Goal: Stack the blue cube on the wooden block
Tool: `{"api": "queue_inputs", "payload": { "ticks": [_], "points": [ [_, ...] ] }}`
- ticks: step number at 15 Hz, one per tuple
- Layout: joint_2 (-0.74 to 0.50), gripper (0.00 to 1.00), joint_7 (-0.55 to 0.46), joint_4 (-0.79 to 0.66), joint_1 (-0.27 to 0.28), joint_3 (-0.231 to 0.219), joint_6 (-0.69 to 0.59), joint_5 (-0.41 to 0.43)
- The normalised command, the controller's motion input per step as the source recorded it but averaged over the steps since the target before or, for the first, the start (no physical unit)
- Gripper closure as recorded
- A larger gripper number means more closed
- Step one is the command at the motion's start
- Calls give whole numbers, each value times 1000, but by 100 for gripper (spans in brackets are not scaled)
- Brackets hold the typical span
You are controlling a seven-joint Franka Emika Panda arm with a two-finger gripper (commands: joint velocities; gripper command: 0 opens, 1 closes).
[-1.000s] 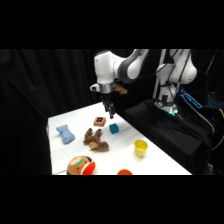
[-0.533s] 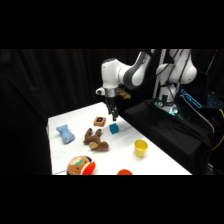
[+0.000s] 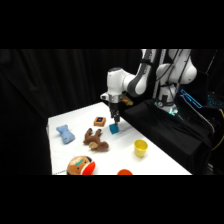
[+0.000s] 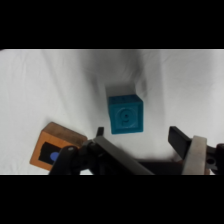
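White robot arm reaches down from the upper right, its gripper (image 3: pixel 116 119) hanging directly above the blue cube (image 4: pixel 125 114). The 2 fingers stand spread apart, holding nothing. The cube sits on the table (image 3: pixel 120 152) (wooden block (image 4: pixel 51 148) just beside it).

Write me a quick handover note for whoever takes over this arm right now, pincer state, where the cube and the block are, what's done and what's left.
Pincer: open, hanging just above the small teal-blue cube, holding nothing; one finger shows on each side of the cube in the wrist view.
Teal-blue cube: sitting on the white table, not yet grasped.
Flat tan wooden block with a dark square mark on top: on the table beside the cube, apart from it, nothing on top.
Done: the arm is lined up over the cube.
Left: lower, close on the cube, lift it, carry it over the wooden block, set it down on top and release.
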Motion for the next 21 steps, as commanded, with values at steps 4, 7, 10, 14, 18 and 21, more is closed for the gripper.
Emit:
{"api": "queue_inputs", "payload": {
  "ticks": [4,7,10,14,18,21],
  "points": [
    [182,0,116,1,20,-36,310,12],
    [169,0,58,18,24,-38,292,47],
    [159,0,31,44,29,-30,256,70],
    [172,0,23,80,41,3,211,104],
    [165,0,17,94,47,20,191,126],
    [127,0,4,86,46,10,194,126]
  ]
}}
